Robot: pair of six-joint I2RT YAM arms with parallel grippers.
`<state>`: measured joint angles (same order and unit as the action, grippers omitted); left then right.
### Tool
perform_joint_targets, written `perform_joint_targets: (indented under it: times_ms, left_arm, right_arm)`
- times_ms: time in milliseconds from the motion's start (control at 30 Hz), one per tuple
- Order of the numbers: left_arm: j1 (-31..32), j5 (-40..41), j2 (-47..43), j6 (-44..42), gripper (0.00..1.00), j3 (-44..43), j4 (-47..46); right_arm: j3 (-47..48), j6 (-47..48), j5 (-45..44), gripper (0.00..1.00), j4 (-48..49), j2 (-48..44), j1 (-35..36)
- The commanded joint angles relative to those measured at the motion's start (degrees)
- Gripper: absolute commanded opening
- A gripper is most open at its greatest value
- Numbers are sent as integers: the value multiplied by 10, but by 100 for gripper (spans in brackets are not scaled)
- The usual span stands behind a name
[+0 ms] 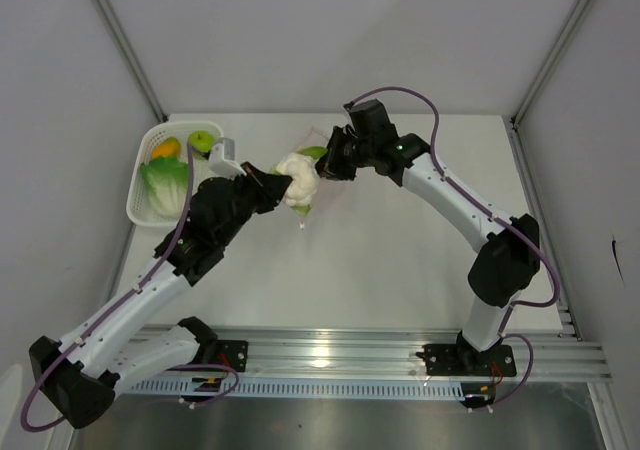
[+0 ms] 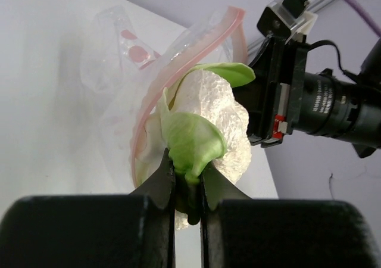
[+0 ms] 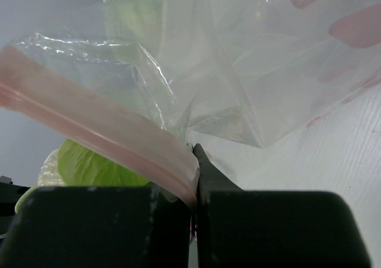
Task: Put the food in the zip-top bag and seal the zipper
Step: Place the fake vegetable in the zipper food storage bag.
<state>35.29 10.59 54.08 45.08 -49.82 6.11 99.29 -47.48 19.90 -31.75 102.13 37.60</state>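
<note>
Clenching the cauliflower (image 2: 221, 116) in my left claw (image 2: 186, 171) and the zipper (image 3: 89, 125) in my right claw (image 3: 194, 164), I judged pushing it into the bag (image 2: 113, 71) came next.

Right wrist cam: zipper (image 3: 101, 138) is out of focus and runs off the left edge. zip-top bag (image 3: 238, 71) is cut off top and right. cauliflower piece (image 3: 89, 167) is mostly hidden behind the strip.
Left wrist cam: cauliflower base is hidden behind the left gripper (image 2: 187, 181).
Top cam: bag is largely covered by the cauliflower and the right gripper (image 1: 323, 170). Fingertips aren't visible, and the zipper is too small to tell.
</note>
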Motion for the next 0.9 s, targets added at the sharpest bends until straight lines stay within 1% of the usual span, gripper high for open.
perform_joint_targets:
  times_ms: [0,100,233,333,433,533,633,667,733,800,867]
  left_arm:
    - [17,49,68,-60,1,24,71]
    - [29,55,67,-64,1,47,52]
    - [37,64,52,-72,0,74,35]
    - [40,68,59,-82,1,73,41]
    - [40,72,63,-84,0,72,43]
    - [42,48,63,-87,1,67,27]
    - [42,8,56,-87,1,61,0]
    - [42,-13,53,-88,0,56,-7]
    - [42,-28,47,-91,1,52,-11]
    - [41,-51,44,-102,1,40,-7]
    - [41,-65,37,-113,0,30,-9]
  right_arm:
    - [14,-28,189,0,46,-87,38]
    - [-5,-59,197,0,83,-101,16]
    - [-1,-103,227,0,115,-101,-16]
    - [17,-107,243,0,120,-94,-20]
    - [35,-99,240,0,104,-83,-17]
    - [36,-85,243,0,93,-74,-2]
    - [19,-57,222,0,71,-77,9]
    - [13,-48,212,0,54,-80,11]
    - [4,-14,180,0,32,-89,12]
    - [7,14,145,0,-12,-93,11]
    - [11,58,129,0,-52,-94,10]
